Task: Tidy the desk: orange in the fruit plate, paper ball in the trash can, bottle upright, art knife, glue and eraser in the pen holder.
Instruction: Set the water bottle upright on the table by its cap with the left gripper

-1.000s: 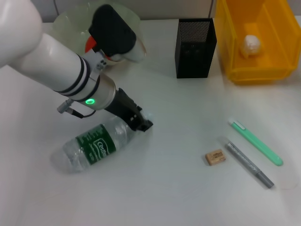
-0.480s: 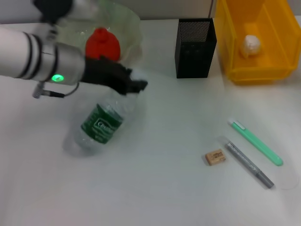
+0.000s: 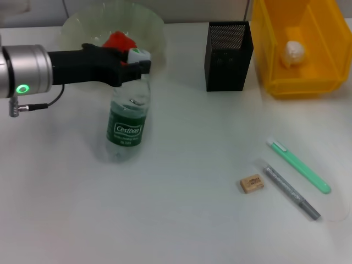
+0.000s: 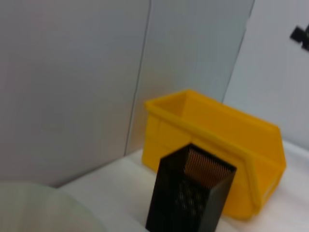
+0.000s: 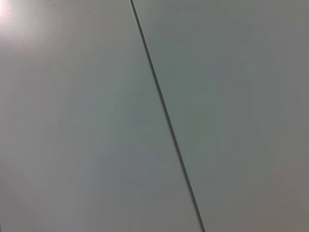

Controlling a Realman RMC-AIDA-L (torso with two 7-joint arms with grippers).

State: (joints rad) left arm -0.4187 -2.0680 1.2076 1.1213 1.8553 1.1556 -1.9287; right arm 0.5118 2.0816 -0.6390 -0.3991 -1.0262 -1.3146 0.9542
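The bottle [image 3: 127,124] leans, nearly upright, at the left. My left gripper [image 3: 133,64] reaches in from the left and is shut on the bottle's neck, just under its white-and-green cap [image 3: 139,54]. The orange [image 3: 119,40] lies in the fruit plate [image 3: 82,26] behind the gripper. The paper ball [image 3: 293,51] lies in the yellow trash can [image 3: 300,44]. The black mesh pen holder [image 3: 227,55] stands at the back centre and shows in the left wrist view [image 4: 192,193] beside the trash can [image 4: 217,140]. The eraser [image 3: 252,183] lies at the front right. My right gripper is out of view.
A green art knife [image 3: 298,165] and a grey pen-shaped stick [image 3: 291,193] lie to the right of the eraser. The right wrist view shows only a plain grey wall.
My left gripper has swung the bottle from lying on its side to leaning, nearly upright, moving up and toward the fruit plate. The arm now lies level on the left.
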